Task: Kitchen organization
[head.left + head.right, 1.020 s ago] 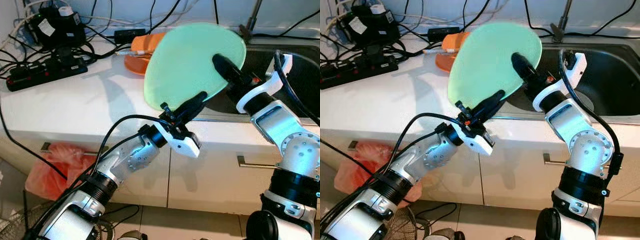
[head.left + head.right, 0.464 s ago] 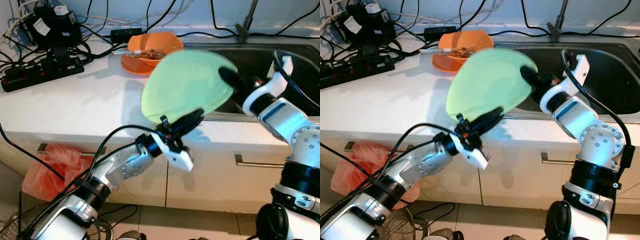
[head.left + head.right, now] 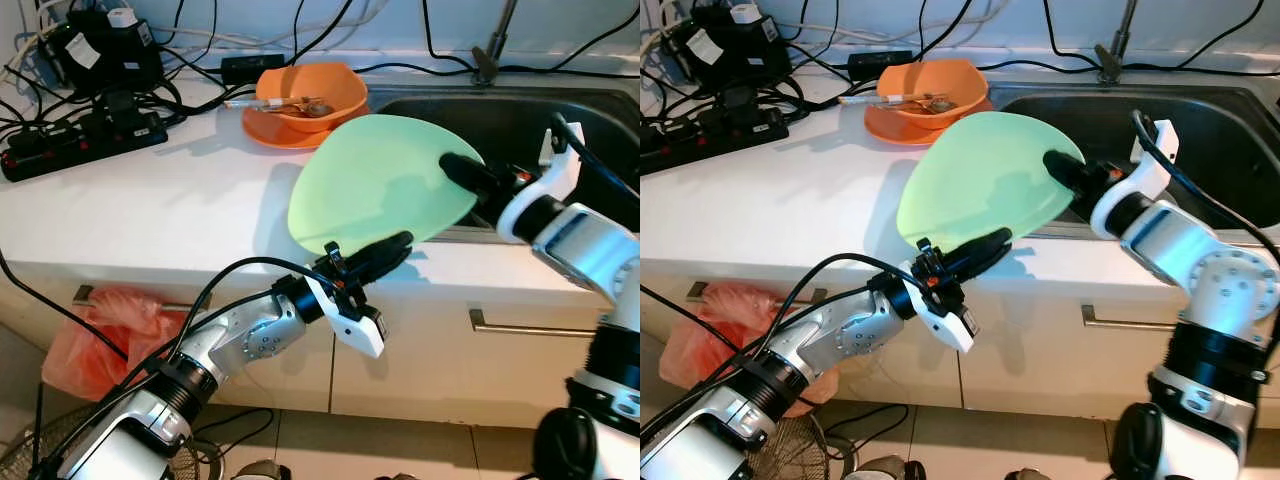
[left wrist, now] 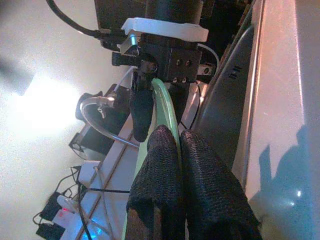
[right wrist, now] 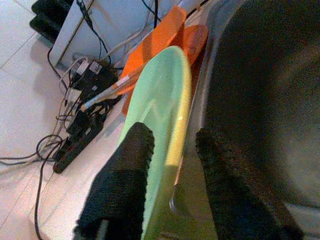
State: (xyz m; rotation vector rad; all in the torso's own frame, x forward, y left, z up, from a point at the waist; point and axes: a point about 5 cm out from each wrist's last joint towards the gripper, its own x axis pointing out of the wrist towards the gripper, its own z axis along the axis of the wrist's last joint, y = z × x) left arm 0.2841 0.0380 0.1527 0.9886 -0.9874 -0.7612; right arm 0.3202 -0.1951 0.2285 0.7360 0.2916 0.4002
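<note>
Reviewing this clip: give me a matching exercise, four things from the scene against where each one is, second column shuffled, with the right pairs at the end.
Things:
1. green plate
2. orange bowl
3. power strip
4. red plastic bag

Places:
A. on the counter's far left, among cables
B. hanging from a drawer handle below the counter
C. held between the left gripper and right gripper, at the sink's edge
D. on an orange plate at the back of the counter

Pairs: 1-C, 2-D, 3-A, 4-B

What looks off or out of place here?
The green plate hangs tilted over the counter edge beside the sink, held by both grippers, left and right. Power strips and cables sprawl near the sink.
</note>
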